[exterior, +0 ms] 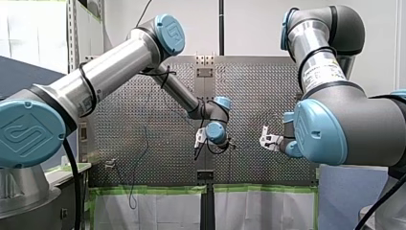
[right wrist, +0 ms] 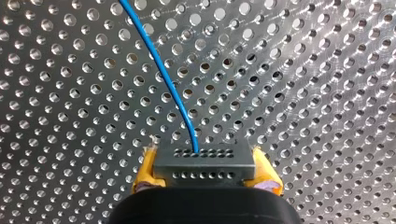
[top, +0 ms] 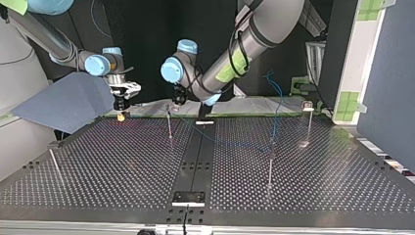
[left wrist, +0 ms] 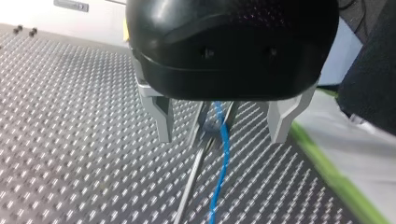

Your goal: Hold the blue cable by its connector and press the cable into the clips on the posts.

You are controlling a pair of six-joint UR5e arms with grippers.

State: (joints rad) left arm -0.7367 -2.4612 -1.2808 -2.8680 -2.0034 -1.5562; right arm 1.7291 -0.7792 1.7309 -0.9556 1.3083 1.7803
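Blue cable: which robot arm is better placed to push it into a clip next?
Probably left. My left tool straddles the thin blue cable beside a slim metal post. My right tool is busy clamping the grey perforated connector block.

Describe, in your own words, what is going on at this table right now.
Two robot arms are routing a blue cable over a perforated table. My right tool is shut on the grey connector at the cable's end, yellow pads on either side. My left tool is open, its metal fingers straddling the cable, with a thin post next to it. In the top view the cable reaches another post at the view's right. Whether any clip holds it cannot be told.
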